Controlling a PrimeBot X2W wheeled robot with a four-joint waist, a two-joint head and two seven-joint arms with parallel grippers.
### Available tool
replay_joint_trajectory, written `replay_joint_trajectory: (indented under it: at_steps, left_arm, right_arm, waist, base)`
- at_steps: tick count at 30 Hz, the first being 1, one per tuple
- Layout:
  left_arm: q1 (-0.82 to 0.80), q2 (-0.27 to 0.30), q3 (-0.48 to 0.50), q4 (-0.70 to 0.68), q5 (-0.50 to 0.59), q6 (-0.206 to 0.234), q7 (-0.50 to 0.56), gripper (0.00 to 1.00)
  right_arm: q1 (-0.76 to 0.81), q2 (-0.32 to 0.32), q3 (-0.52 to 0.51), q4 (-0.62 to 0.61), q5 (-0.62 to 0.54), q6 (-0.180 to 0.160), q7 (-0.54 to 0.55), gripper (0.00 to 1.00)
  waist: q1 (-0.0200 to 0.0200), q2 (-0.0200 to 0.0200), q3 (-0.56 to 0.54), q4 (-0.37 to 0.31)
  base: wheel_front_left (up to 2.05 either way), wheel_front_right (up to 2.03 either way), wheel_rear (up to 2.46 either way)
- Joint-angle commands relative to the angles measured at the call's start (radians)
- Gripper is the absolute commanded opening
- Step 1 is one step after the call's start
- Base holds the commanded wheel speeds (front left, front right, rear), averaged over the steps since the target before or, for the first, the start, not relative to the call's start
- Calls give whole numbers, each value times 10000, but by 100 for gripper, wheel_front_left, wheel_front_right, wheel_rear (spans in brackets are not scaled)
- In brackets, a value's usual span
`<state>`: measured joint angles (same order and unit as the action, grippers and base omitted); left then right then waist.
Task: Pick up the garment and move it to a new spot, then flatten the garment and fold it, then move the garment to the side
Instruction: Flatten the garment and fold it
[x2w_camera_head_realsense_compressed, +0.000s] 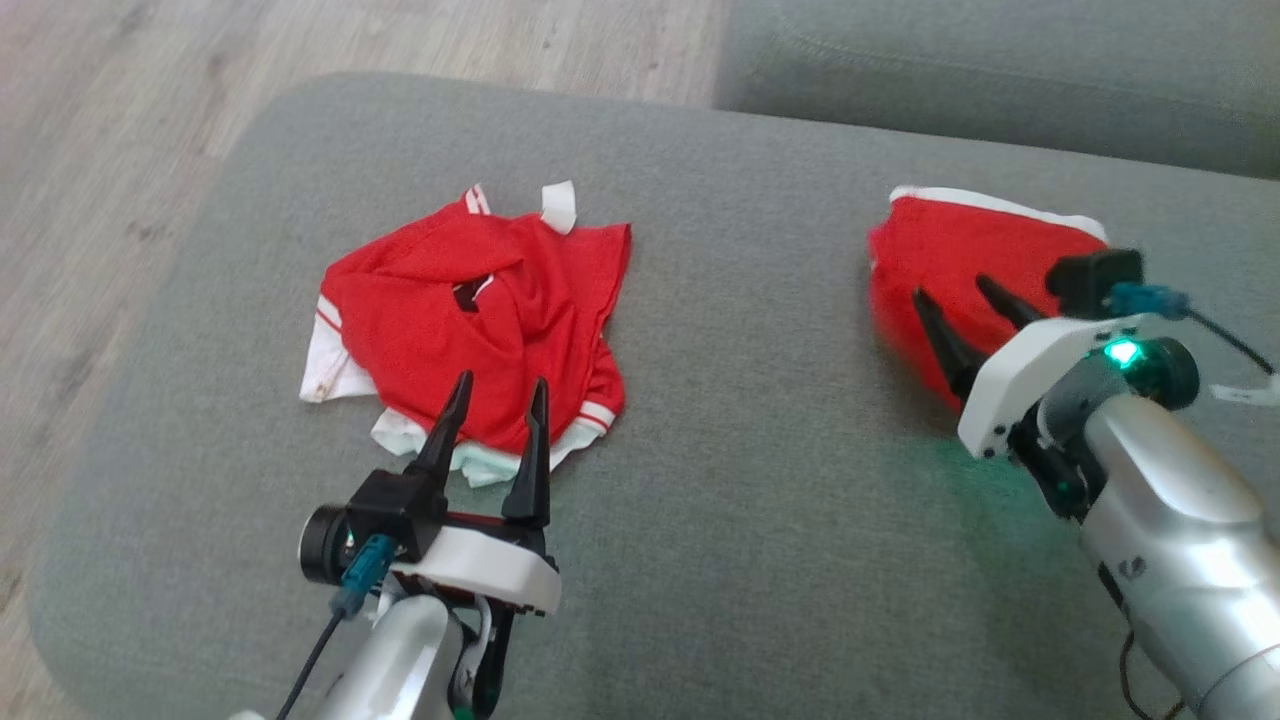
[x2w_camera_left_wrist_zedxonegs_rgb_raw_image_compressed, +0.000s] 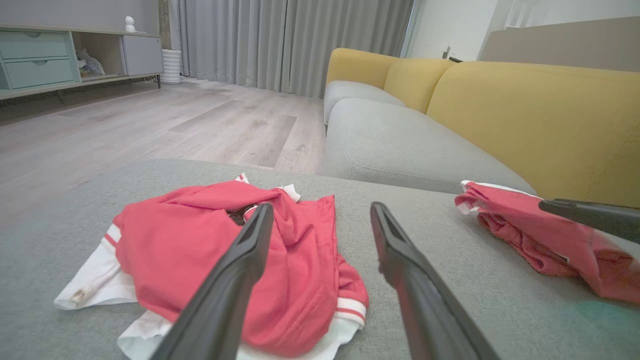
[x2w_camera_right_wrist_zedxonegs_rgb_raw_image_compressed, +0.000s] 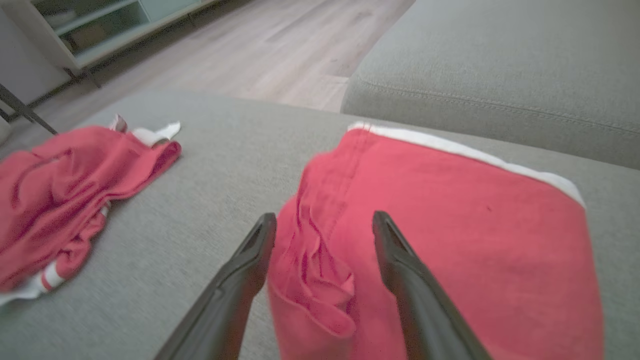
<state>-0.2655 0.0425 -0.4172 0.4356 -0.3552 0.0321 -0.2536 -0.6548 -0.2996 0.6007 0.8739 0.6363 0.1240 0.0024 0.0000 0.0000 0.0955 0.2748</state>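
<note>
Apparently a home living room: yellow sofa (x2w_camera_left_wrist_zedxonegs_rgb_raw_image_compressed: 530, 125), curtains (x2w_camera_left_wrist_zedxonegs_rgb_raw_image_compressed: 280, 45), sideboard (x2w_camera_left_wrist_zedxonegs_rgb_raw_image_compressed: 45, 60), wood floor (x2w_camera_left_wrist_zedxonegs_rgb_raw_image_compressed: 175, 130).

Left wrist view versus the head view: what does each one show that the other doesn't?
Left wrist view adds the yellow sofa backs, grey curtains and a drawer cabinet. Head view adds the silver right forearm and its green light. Both share the crumpled red-and-white garment, the second red garment and the grey cushion.

red folded garment (x2w_camera_head_realsense_compressed: 960, 245) — white band, lying flat, right of crumpled red shirt (x2w_camera_head_realsense_compressed: 450, 320)
</note>
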Motion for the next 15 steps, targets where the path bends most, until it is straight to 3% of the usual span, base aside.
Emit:
replay_joint_trajectory:
  at_steps: [1,6,10,15]
  left_arm:
    - [-211,78,297,-277,11,28,-82,100]
    - [-241,104,523,-669,223,228,-82,100]
    - [-221,155,639,-1037,427,115,-82,100]
    - [-95,173,956,-1336,544,83,-82,100]
  right_arm:
    - [-19,-47,-36,-406,247,67,-201,100]
    - [-14,-466,-585,-996,470,67,-1096,100]
    - [258,-480,-1569,-1216,343,67,-2027,100]
    - [1148,-298,-2785,-1938,-741,67,-2566,100]
  waist:
    - [0,0,-121,-119]
    - [0,0,-416,-498]
    - [0,0,-649,-890]
    - [0,0,-756,-1366]
  base:
    - [0,0,0]
    - [0,0,0]
    - [0,0,0]
    - [0,0,0]
